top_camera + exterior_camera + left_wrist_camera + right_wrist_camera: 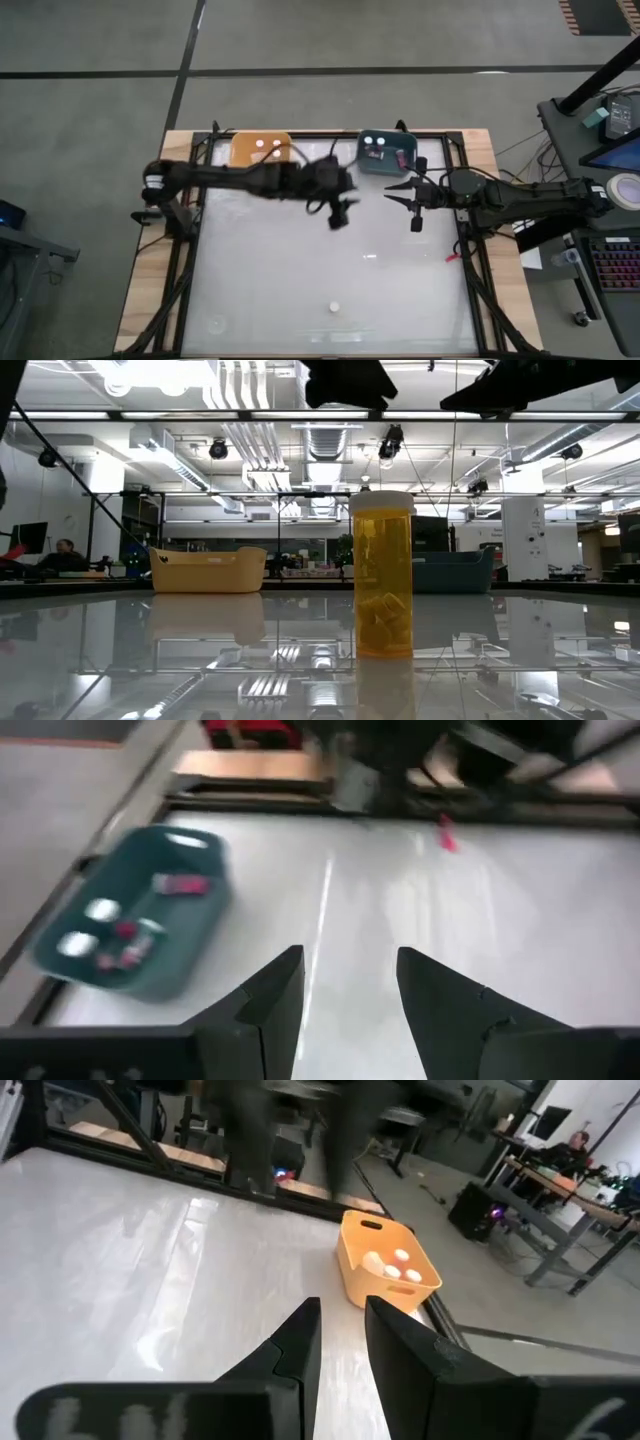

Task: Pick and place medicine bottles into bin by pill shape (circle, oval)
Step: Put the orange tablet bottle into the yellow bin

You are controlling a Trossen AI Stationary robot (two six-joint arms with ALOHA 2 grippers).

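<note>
Jaws on both sides standing part open, gripping nothing; left gripper (pixel 338 212) and right gripper (pixel 413 207) hovering mid-frame above the glossy white counter (pixel 300 260), one amber white-capped medicine bottle (pixel 382 574) standing alone.

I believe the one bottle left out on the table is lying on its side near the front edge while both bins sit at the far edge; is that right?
Not quite: the bottle stands upright, its cap on top, as the low view shows. The rest holds: it is alone near the table's front edge, and the yellow bin and the teal bin sit at the far edge.
</note>
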